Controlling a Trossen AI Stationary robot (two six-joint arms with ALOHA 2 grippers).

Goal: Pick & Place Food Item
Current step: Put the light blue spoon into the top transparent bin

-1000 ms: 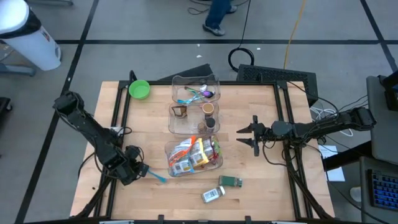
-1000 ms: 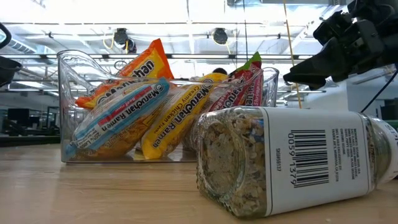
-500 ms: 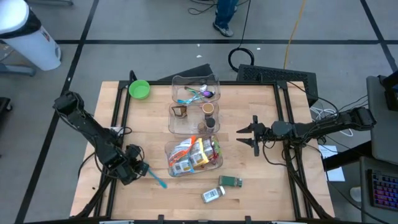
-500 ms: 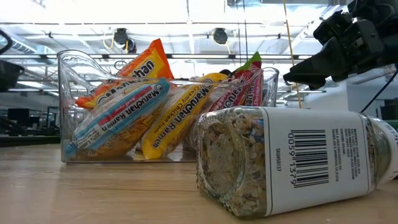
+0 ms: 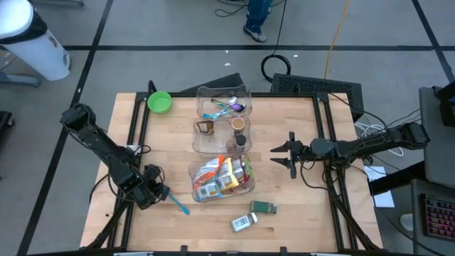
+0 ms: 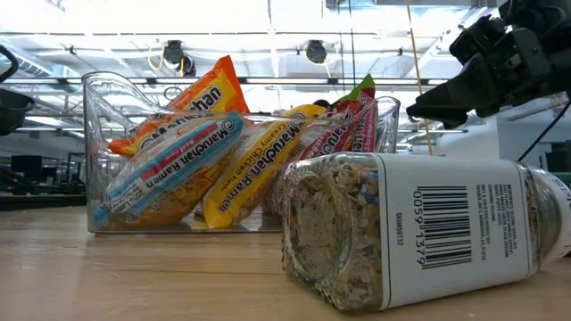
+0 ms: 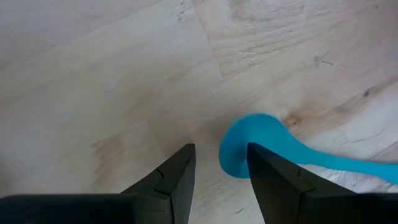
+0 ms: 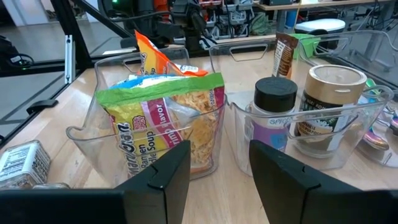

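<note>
Left gripper (image 7: 217, 171) low over table (image 5: 298, 213), jaws part open, empty, blue spoon (image 7: 261, 152) just beside them. Right gripper (image 5: 288, 155) hovers open, empty, facing ramen bin (image 5: 220, 178), likely staged. Jar (image 5: 243, 222) lies near edge.

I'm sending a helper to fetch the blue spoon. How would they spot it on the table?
On the wooden table, look left of the clear bin of ramen packets. The blue spoon lies flat beside the left gripper, the only bright blue thing outside the bins.
</note>
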